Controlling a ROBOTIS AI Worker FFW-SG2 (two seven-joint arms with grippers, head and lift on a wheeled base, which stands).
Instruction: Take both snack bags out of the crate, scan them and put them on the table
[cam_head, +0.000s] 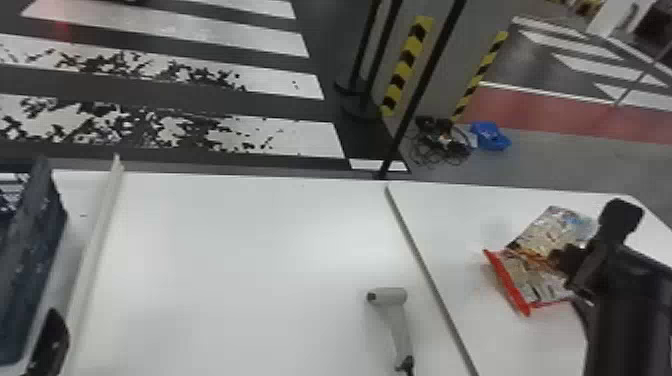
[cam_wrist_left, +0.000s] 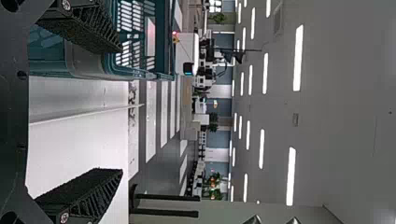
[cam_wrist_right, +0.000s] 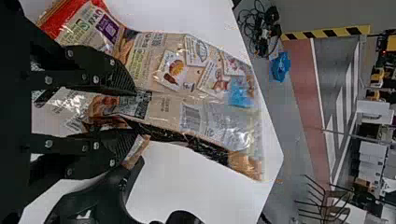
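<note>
1. Already, the right pincer (cam_wrist_right: 137, 114) is opening around the snack bag's long side, over the desk's (cam_head: 250, 260) right section. The long axis is running obliquely from the red end (cam_head: 507, 282), near and left, to the clear end, far and right. Whether the bag is touching the desk, I cannot tell.
2. Just left, the seam (cam_head: 425, 267) is separating that section from the middle one; beyond it the handheld scanner (cam_head: 392, 296) is lying apart from the bag, its nose pointing left. White surface is opening between bag and seam, probably enough for setting the bag down; the right desk edge is leaving less room.
3. Well apart, the left pincer (cam_wrist_left: 122, 111) is standing spread, one finger over the crate (cam_head: 30, 260), the other over the desk, so it is clearly nearer for any reach inside. The crate wall and raised white strip (cam_head: 95, 255) are likely calling for clearance. Whether the other bag is lying inside, I cannot tell.
4. Farthest, the desk's far edge (cam_head: 250, 176) is bounding the forward room.
</note>
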